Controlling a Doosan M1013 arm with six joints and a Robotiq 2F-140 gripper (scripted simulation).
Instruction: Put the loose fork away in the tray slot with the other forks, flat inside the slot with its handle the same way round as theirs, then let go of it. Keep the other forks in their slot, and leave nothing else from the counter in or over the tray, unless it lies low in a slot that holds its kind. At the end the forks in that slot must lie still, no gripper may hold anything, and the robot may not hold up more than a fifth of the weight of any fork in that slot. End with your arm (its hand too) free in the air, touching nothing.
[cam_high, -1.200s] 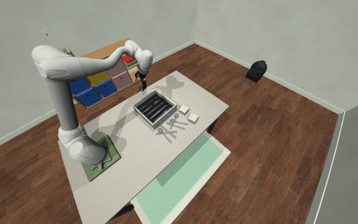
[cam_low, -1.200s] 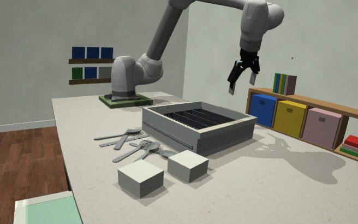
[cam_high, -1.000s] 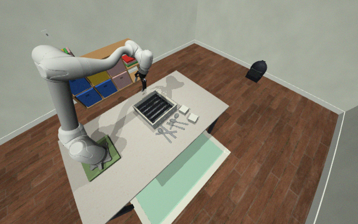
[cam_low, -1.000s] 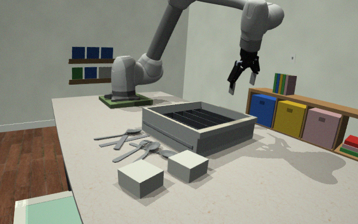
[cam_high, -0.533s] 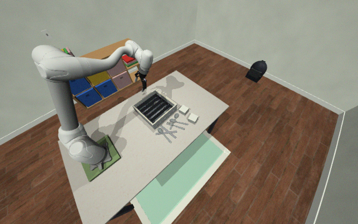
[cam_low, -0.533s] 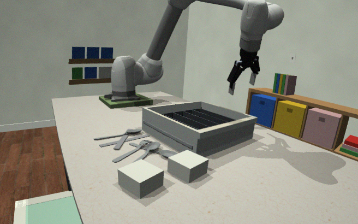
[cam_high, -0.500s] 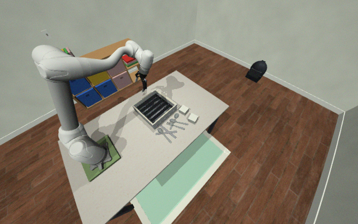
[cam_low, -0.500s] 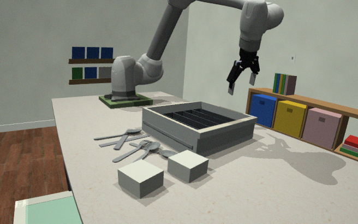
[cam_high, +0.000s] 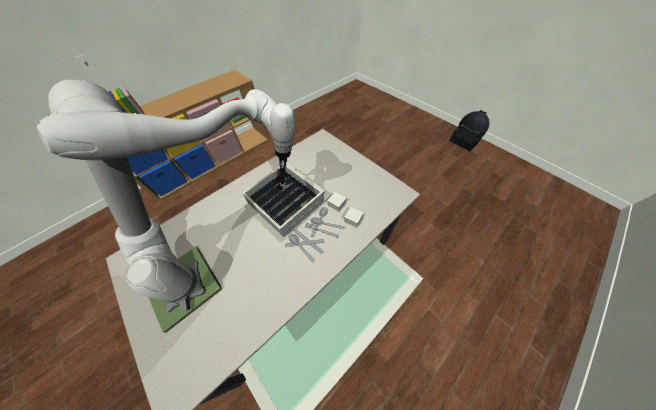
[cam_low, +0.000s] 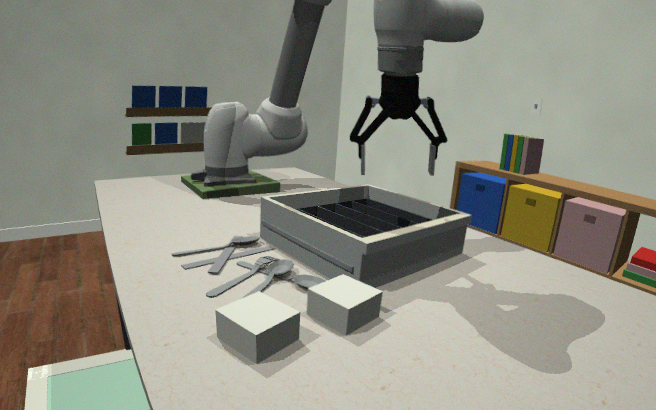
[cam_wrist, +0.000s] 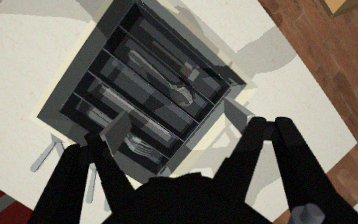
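Black two-finger gripper (cam_low: 397, 161), spread wide and empty, hangs above the grey divided cutlery tray (cam_low: 320, 239); the loose grey fork (cam_low: 235, 280) lies among counter cutlery beyond the tray's front wall, handle pointing away.
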